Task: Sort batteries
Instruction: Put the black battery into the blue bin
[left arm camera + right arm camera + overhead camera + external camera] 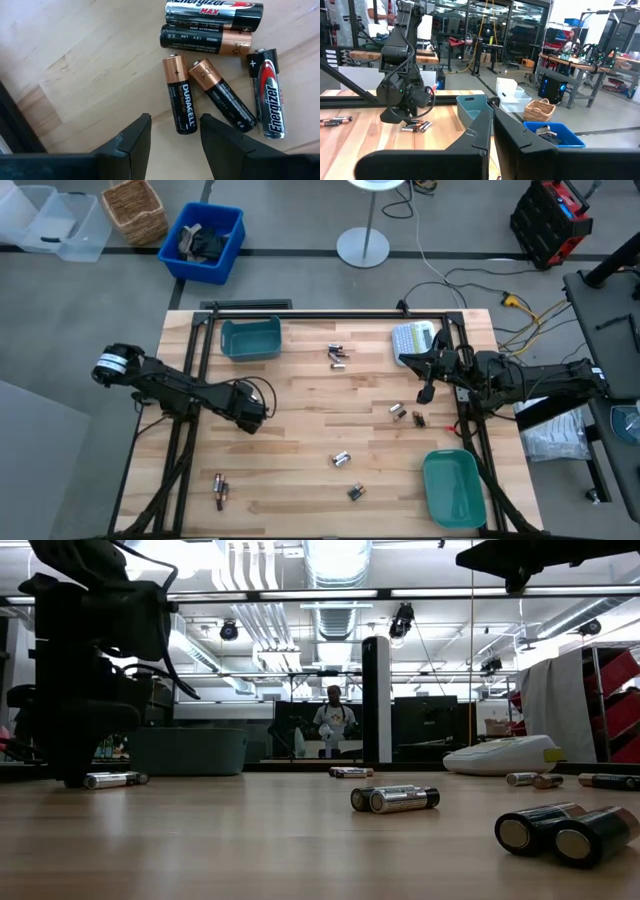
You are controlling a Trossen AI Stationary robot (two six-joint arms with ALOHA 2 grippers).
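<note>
Several batteries lie in a loose cluster [215, 75] on the wooden table, some copper-and-black, some silver, black and red. My left gripper [175, 140] points down over them, open. Its fingers stand on either side of the near end of one copper-topped battery [180, 97] without touching it. In the high view my left gripper [252, 416] hides this cluster. The right wrist view shows the cluster [416, 127] under that gripper. Other batteries lie in small groups [337, 356], [406, 414], [341, 459], [220, 488]. My right gripper [424, 390] is shut and held level above the table's right side.
One teal bin [250, 338] stands at the far left of the table, another [452, 486] at the near right corner. A grey-white label maker [413, 338] lies at the far right. Black frame bars run along the table's far, left and right edges.
</note>
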